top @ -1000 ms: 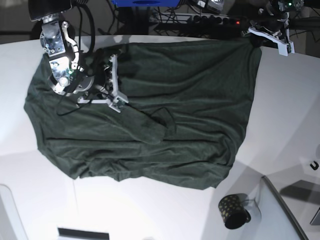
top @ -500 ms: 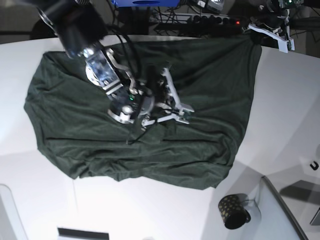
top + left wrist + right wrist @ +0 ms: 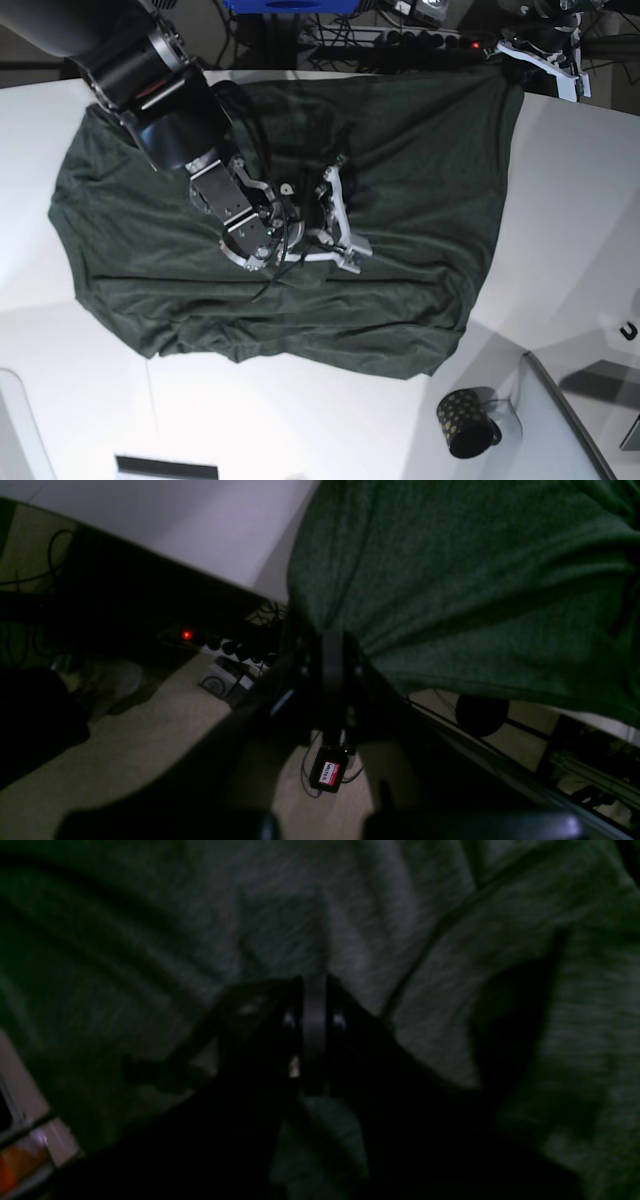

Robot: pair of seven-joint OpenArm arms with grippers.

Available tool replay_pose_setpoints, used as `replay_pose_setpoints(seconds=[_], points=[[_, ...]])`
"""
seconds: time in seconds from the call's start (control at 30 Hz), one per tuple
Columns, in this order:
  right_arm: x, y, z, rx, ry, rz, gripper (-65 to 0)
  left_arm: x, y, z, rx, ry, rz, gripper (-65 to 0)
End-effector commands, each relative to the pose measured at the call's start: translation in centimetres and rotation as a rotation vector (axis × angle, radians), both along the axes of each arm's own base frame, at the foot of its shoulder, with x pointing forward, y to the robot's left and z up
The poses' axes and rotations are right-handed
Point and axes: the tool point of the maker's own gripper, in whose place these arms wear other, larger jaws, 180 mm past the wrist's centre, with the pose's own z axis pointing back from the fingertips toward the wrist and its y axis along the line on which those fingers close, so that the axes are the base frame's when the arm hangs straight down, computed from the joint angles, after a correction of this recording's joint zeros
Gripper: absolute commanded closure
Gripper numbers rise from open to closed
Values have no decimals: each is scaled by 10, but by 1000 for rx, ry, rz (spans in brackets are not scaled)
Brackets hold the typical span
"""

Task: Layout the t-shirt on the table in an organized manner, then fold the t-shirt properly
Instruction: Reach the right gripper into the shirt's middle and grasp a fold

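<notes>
The base view is showing the t-shirt (image 3: 400, 190) lying spread on the table (image 3: 580, 230), long axis running left-right. The base and left wrist views are showing the left tool (image 3: 332, 645) pinching its corner; the right tool (image 3: 345, 240) is closed, empty, over the middle.

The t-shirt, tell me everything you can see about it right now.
The t-shirt is plain dark green soft fabric, spread wide but wrinkled across the white table. The left gripper is shut on its far corner at the table's edge. The right gripper is shut over its creased middle; whether it pinches cloth is unclear.
</notes>
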Motion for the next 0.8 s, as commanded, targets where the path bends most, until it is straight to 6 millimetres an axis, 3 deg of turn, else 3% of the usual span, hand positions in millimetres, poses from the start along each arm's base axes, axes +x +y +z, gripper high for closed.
replay_pose_setpoints(seconds=[0.0, 0.27, 0.77], points=[[18, 3, 9, 3, -34, -21, -5, 0, 4, 5, 11, -14, -1, 0], [42, -13, -1, -20, -72, -164, -3, 0, 4, 5, 11, -14, -1, 0], [40, -19, -6, -58, -61, -179, -2, 0, 9, 6, 21, -15, 4, 0]])
